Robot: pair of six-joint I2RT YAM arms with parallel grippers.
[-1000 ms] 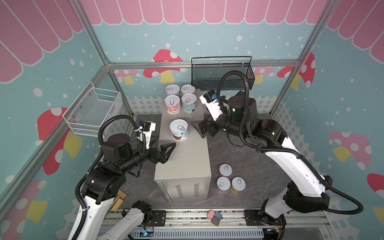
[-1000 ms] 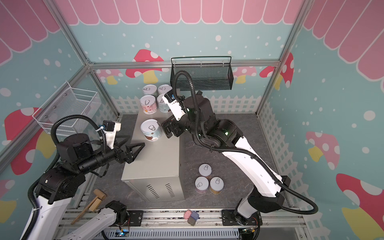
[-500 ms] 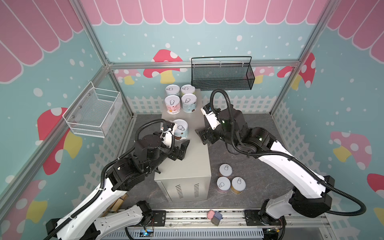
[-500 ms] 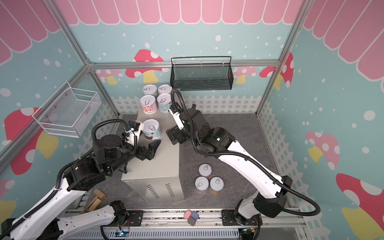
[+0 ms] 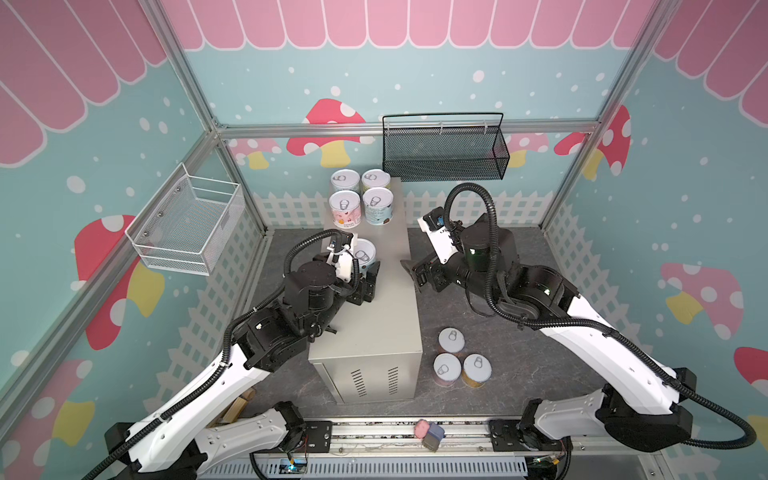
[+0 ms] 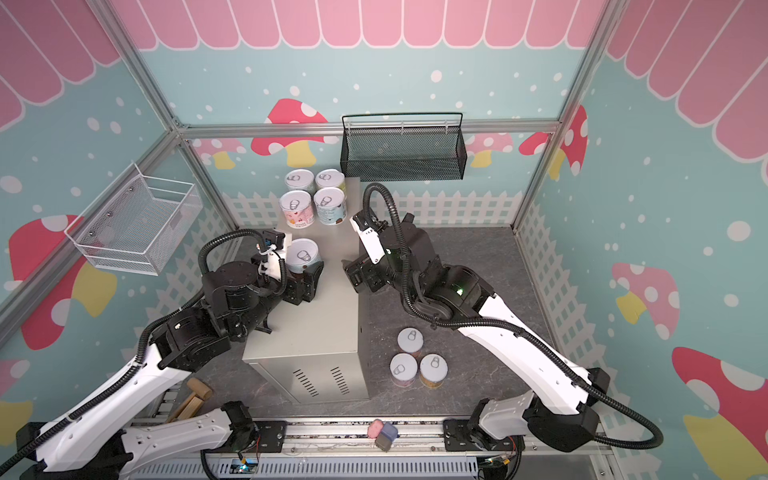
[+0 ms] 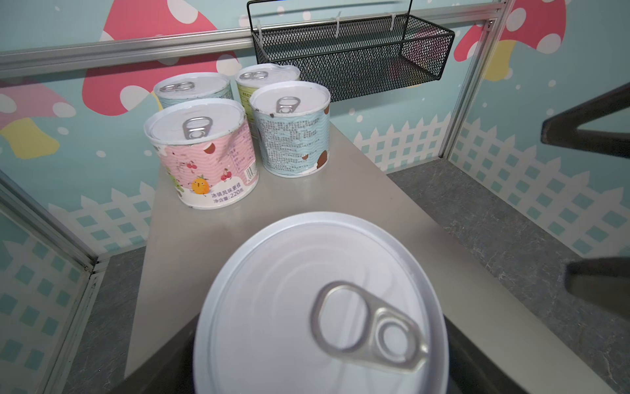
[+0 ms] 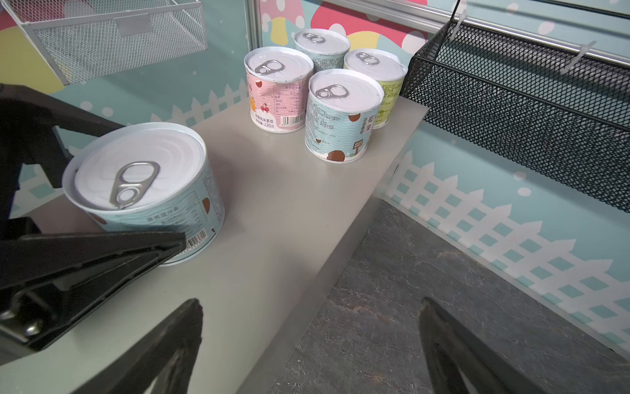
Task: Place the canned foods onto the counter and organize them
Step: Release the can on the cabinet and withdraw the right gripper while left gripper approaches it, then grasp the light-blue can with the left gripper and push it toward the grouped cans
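Observation:
A light-blue can stands upright on the left side of the beige counter. My left gripper is closing on it, one finger on each side. Its lid fills the lower middle of the left wrist view. Several cans, among them a pink one and a blue one, stand grouped at the counter's far end. Three cans stand on the floor right of the counter. My right gripper is open and empty over the counter's right edge.
A black mesh basket hangs on the back wall just beyond the far cans. A white wire basket hangs on the left wall. A wooden mallet lies on the floor at front left. Small pink and grey items sit on the front rail.
My left arm swung in over the counter to the light-blue can, and its jaws began to close on it. My right gripper drew back from that can to the counter's right edge, still open.

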